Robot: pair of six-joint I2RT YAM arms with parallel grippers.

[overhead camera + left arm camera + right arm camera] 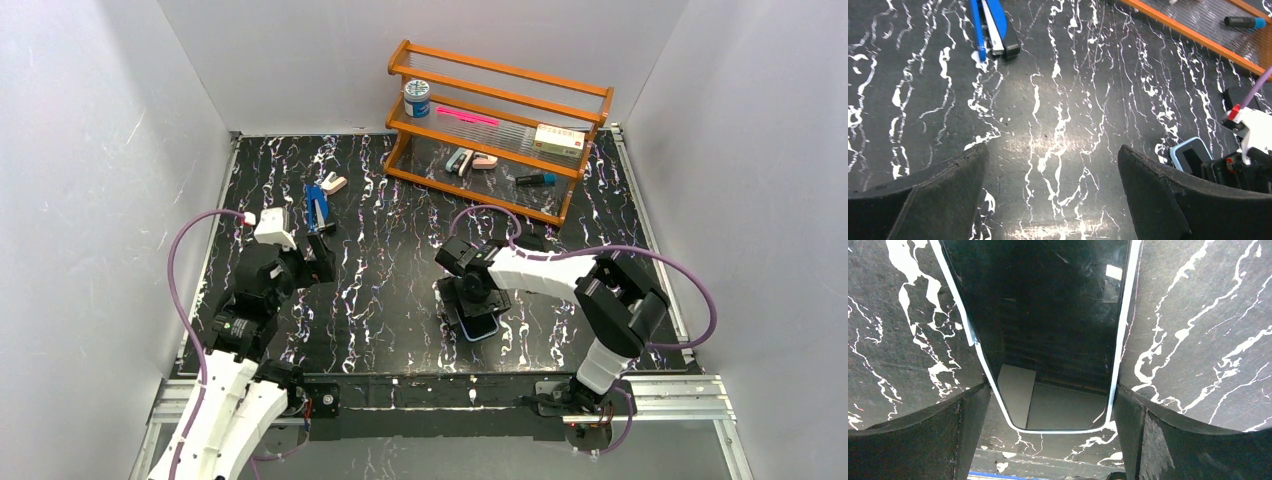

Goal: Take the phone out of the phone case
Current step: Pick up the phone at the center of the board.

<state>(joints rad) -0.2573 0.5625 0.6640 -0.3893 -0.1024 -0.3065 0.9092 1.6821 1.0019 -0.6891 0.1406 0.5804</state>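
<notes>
A: Where is the phone (1048, 315)?
B: Flat on the table (390, 285), screen up, in its pale case (1122, 340); it lies straight below the right gripper (1048, 407), between the two fingers, long sides running along them; one finger sits at each rim, touching or not I can't tell.
A: How to do this step well?
B: Whether the grasp is already made I can't tell; either way stay square, hold on the case edges and not the glass; a skewed squeeze could shove the phone across the table.
A: And the other arm?
B: The left gripper (1053, 165) is spread and empty over bare table; the phone is off to its right, a stapler (993, 25) ahead-left; it probably has to peel the case lip.
</notes>
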